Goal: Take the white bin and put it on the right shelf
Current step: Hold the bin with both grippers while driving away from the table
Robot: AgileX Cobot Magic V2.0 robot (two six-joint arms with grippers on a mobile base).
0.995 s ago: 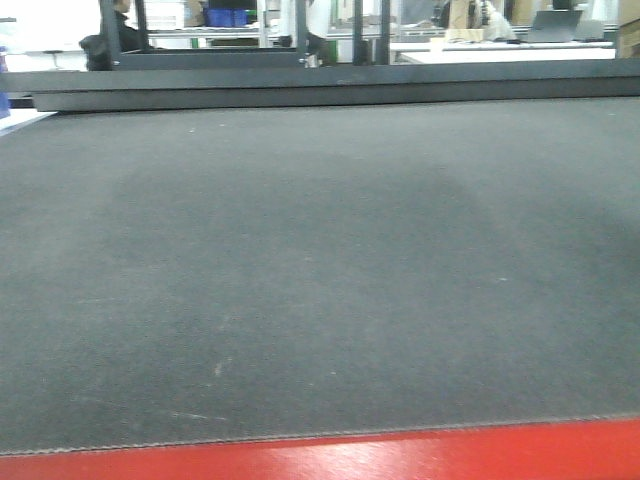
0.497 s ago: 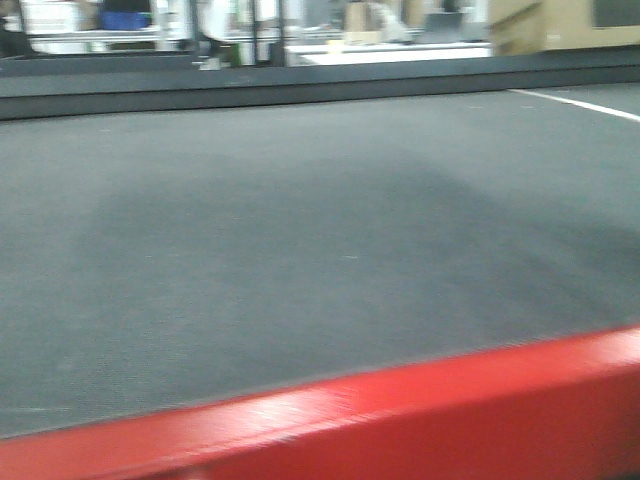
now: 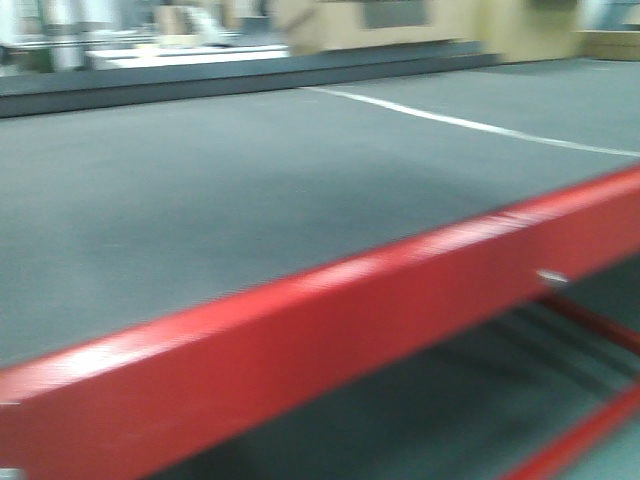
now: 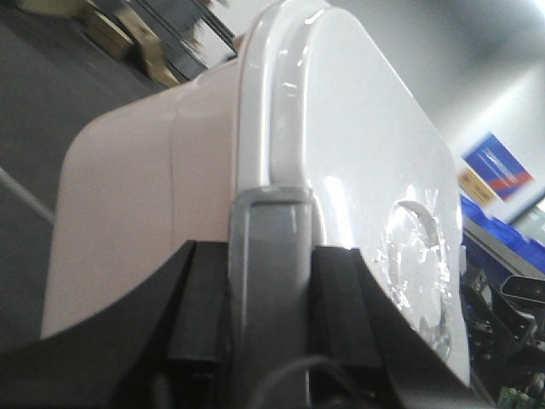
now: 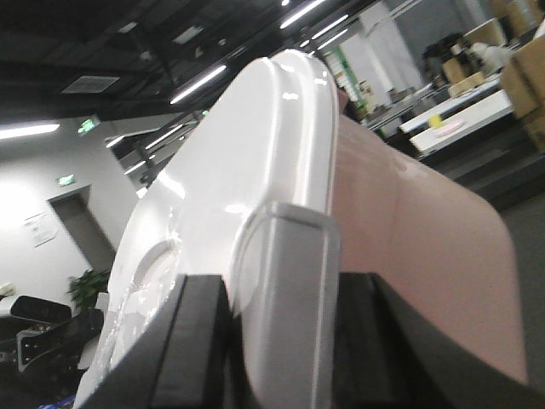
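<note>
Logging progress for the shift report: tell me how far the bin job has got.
Done: the white bin is grabbed, left gripper and right gripper each clamped on its lid rim. In hand: the carry; the front view shows only a red beam and grey deck. Left: placing it; no steel shelf is in view.

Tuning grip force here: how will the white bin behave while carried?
The white bin looks like rigid moulded plastic, so probably stiff. Its glossy lid suggests slippery surfaces. Bulky and apparently held only at its ends by the grey gripper fingers, it may sag or swing.
</note>
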